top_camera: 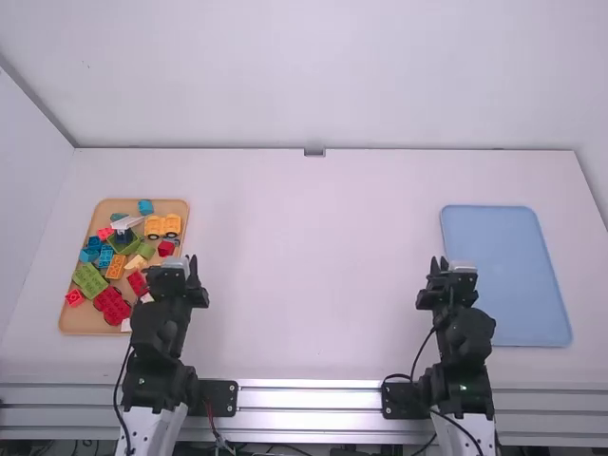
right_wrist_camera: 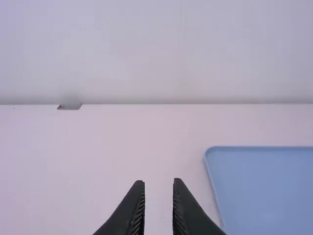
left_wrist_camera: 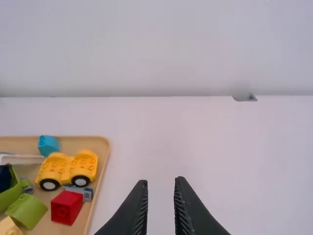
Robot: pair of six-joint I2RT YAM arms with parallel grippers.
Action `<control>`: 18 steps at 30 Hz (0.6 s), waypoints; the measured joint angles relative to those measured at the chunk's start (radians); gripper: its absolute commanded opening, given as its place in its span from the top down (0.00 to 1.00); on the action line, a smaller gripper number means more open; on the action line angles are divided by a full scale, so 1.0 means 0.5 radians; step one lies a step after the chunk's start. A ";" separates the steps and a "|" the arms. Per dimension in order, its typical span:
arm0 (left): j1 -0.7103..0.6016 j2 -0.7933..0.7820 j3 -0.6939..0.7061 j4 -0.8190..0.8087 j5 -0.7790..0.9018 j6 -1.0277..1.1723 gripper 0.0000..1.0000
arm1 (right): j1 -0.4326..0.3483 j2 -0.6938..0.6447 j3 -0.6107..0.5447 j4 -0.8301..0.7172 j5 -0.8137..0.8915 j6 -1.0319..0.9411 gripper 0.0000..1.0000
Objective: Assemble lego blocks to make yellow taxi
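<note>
The left gripper [top_camera: 190, 260] points away from its base, its two black fingers apart, at the right side of a tan rectangular tray [top_camera: 73, 323] on the white table [top_camera: 304, 285]. Ahead and to the left of its fingertips, in the tray, stands the yellow plastic vehicle base with black-and-white wheels [top_camera: 162, 226]. Just beyond that base is a small bright-blue plastic block [top_camera: 145, 206]. Closer to the fingers, on their left, lies a red rectangular plastic brick [left_wrist_camera: 67, 206], beside a small grey-blue piece [left_wrist_camera: 87, 194]. A lime-green plastic piece with a curved side [left_wrist_camera: 28, 210] is farther left of the gripper than the red brick. Past that to the left is a white and dark-blue piece, perhaps several parts together; the view is too poor to be sure. Also left of the gripper are an orange studded brick [top_camera: 115, 267] and, farther out, a large green studded brick [top_camera: 90, 280]. To its left and nearer the arm's base sits a large dark-red studded brick [top_camera: 112, 306].

The right gripper [top_camera: 439, 260] also points forward with its fingers apart; a flat light-blue rectangular tray [top_camera: 503, 275] lies to its right.
</note>
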 measured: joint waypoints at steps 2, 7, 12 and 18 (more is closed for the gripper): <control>0.000 0.072 0.075 -0.011 -0.014 -0.004 0.79 | -0.005 0.069 0.050 0.027 -0.006 -0.004 0.79; 0.000 0.288 0.267 -0.046 -0.048 0.003 0.70 | -0.008 0.259 0.172 0.094 -0.018 -0.032 0.70; 0.008 0.586 0.487 0.017 -0.098 0.092 0.60 | 0.000 0.510 0.329 0.172 -0.026 -0.072 0.60; 0.031 0.962 0.755 0.121 -0.160 0.077 0.47 | 0.055 0.812 0.539 0.244 -0.037 -0.128 0.47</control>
